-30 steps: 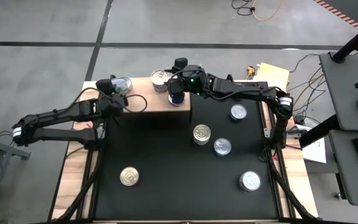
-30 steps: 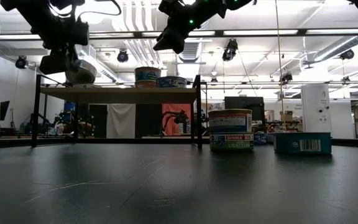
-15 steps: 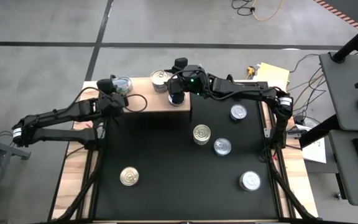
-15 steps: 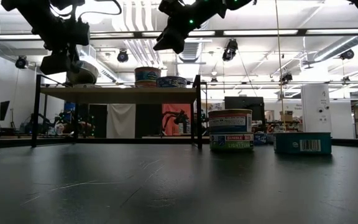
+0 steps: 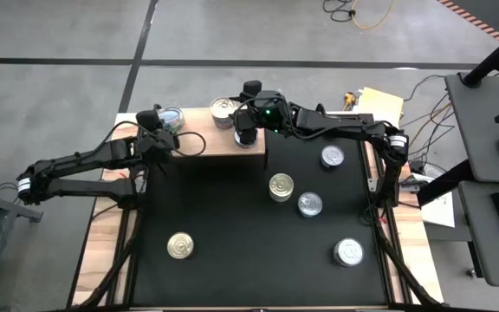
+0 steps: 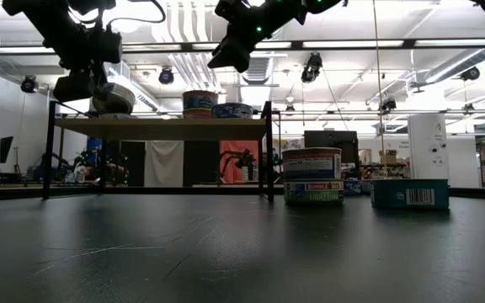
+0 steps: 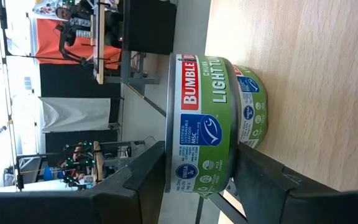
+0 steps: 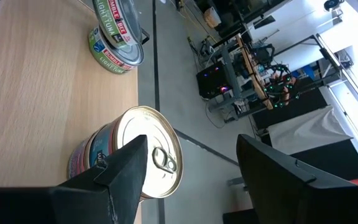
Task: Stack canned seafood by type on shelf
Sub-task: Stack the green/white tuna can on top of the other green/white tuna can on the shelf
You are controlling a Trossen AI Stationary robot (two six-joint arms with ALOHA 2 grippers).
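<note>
The wooden shelf [image 5: 208,147] stands at the table's back edge. At its left end my left gripper [image 5: 159,126] is shut on a green-labelled can [image 7: 204,124], which sits on a second green-labelled can [image 7: 253,106] resting on the wood [image 7: 316,74]. Over the shelf's right end my right gripper [image 5: 245,130] hangs open, well above the shelf top [image 6: 158,126]. A gold-topped can [image 8: 151,155] stacked on another lies just under one of its fingers [image 8: 120,171]. A silver-topped can [image 5: 223,107] stands in front of it. Several cans lie on the black table [image 5: 232,260].
Loose cans on the table: one near the front left [image 5: 180,245], one at the front right [image 5: 347,252], and a group of three to the right of middle [image 5: 281,186]. A small teal can [image 6: 409,192] shows at the right in the low view.
The green-labelled can in my left gripper has levelled out and settled lower onto the can beneath it. The right arm has barely moved.
</note>
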